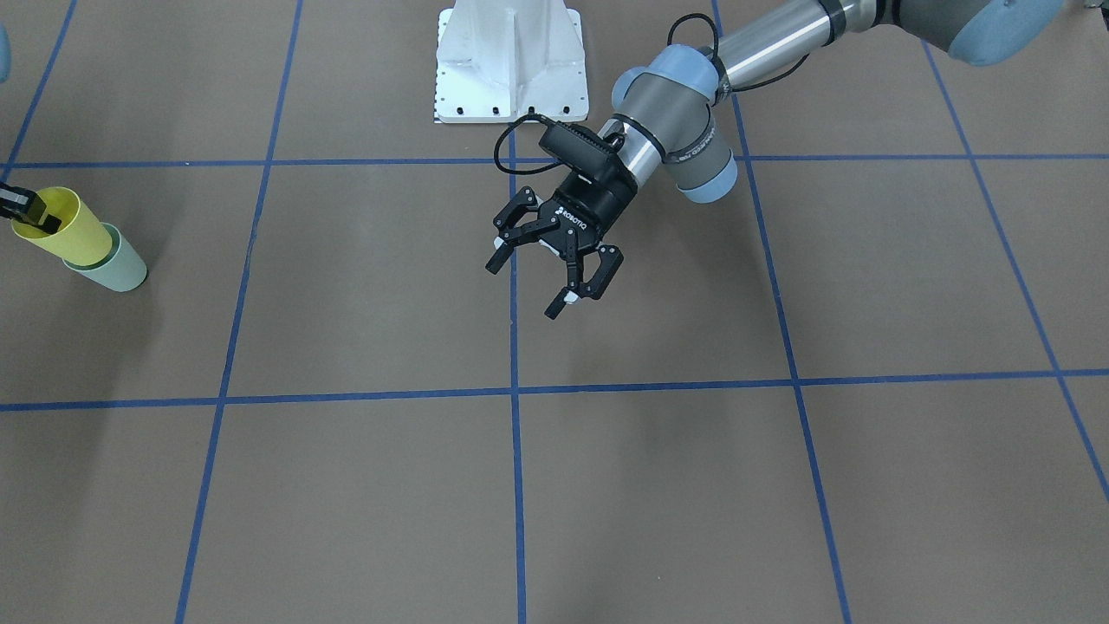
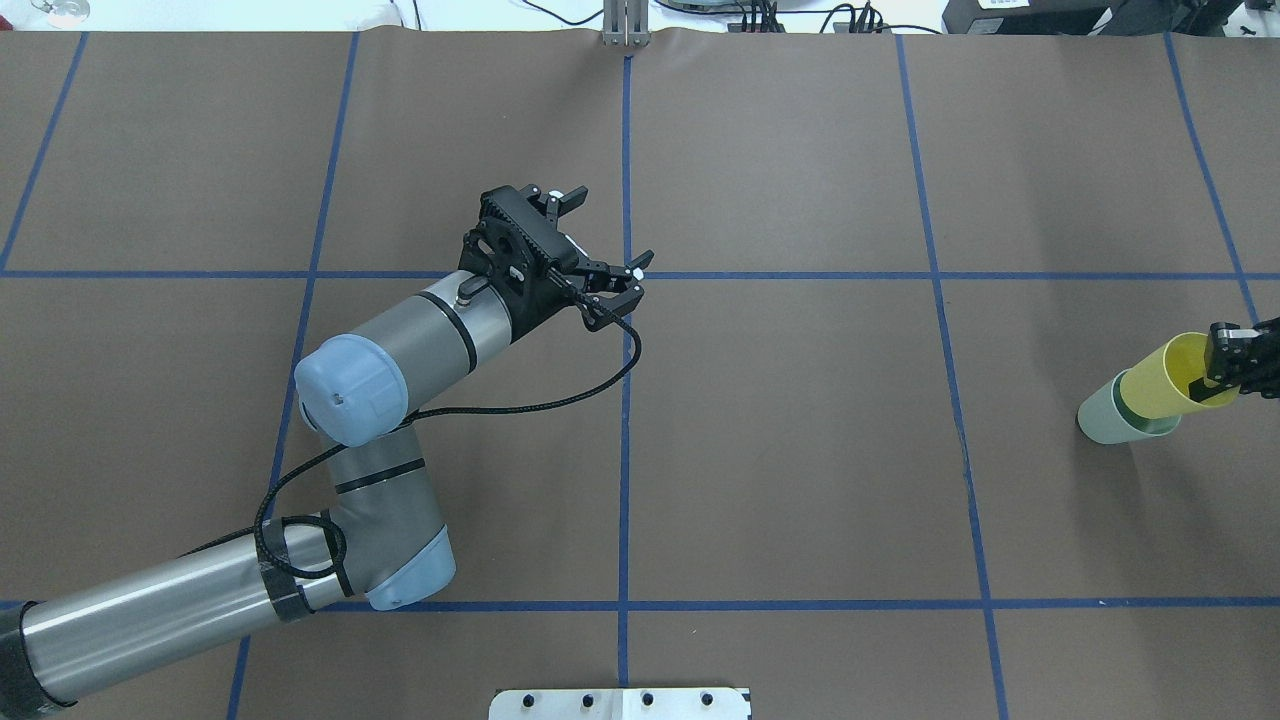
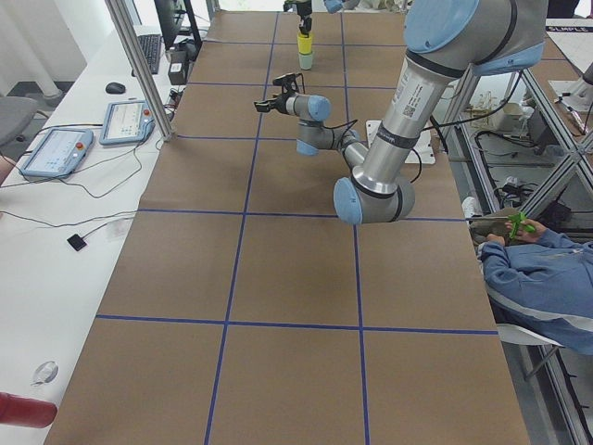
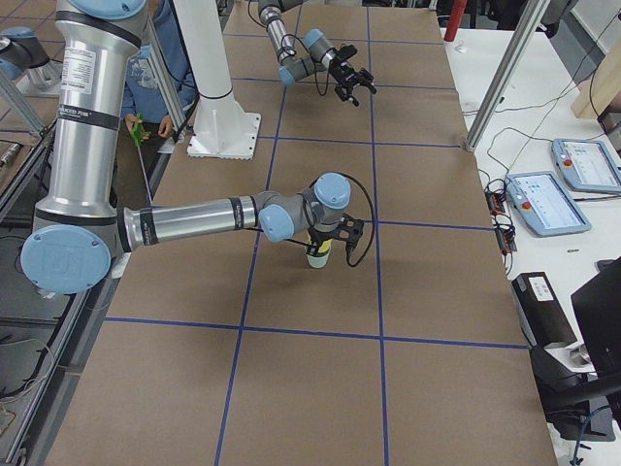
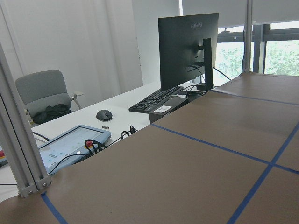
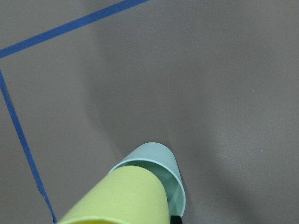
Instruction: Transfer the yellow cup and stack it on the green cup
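Observation:
The yellow cup (image 1: 69,227) sits tilted with its base inside the mouth of the pale green cup (image 1: 117,264), which stands on the brown table near its right-hand end. My right gripper (image 1: 26,211) is shut on the yellow cup's rim, one finger inside. The overhead view shows the same: yellow cup (image 2: 1165,380), green cup (image 2: 1105,415), right gripper (image 2: 1225,368). In the right wrist view the yellow cup (image 6: 121,196) enters the green cup (image 6: 156,156). My left gripper (image 1: 524,288) (image 2: 612,228) hangs open and empty over the table's middle.
The white arm base (image 1: 511,61) stands at the robot's edge of the table. A side bench with tablets (image 3: 56,148) and a monitor (image 5: 187,46) runs along the far side. A person in a blue sleeve (image 3: 537,269) sits behind the robot.

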Robot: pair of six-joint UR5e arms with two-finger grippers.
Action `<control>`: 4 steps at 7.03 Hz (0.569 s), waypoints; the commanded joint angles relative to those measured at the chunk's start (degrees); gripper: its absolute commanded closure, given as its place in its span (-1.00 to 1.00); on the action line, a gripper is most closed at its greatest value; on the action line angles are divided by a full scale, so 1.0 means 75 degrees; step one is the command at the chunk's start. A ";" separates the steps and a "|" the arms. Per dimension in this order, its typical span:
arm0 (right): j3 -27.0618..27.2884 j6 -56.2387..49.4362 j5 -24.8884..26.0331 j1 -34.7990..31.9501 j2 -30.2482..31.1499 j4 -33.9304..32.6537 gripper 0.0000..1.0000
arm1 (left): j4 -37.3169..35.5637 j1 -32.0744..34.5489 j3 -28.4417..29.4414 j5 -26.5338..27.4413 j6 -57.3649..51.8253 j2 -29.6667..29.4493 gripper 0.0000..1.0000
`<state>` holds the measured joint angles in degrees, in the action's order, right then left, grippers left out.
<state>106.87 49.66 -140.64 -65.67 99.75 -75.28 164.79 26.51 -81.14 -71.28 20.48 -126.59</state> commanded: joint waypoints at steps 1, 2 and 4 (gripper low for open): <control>-0.0023 0.0000 -0.0009 0.0014 0.0000 -0.0017 0.25 | 0.0000 0.0004 -0.0010 0.0000 0.0000 -0.0008 -1.00; -0.0023 0.0023 -0.0009 0.0014 0.0012 -0.0005 -0.99 | 0.0000 0.0004 -0.0022 0.0000 0.0000 -0.0008 -1.00; -0.0047 0.0035 -0.0032 0.0026 0.0012 0.0006 -0.98 | 0.0000 -0.0008 -0.0010 0.0000 0.0000 -0.0020 -1.00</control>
<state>106.55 49.87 -140.75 -65.51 99.83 -75.31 164.80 26.50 -81.27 -71.28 20.48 -126.71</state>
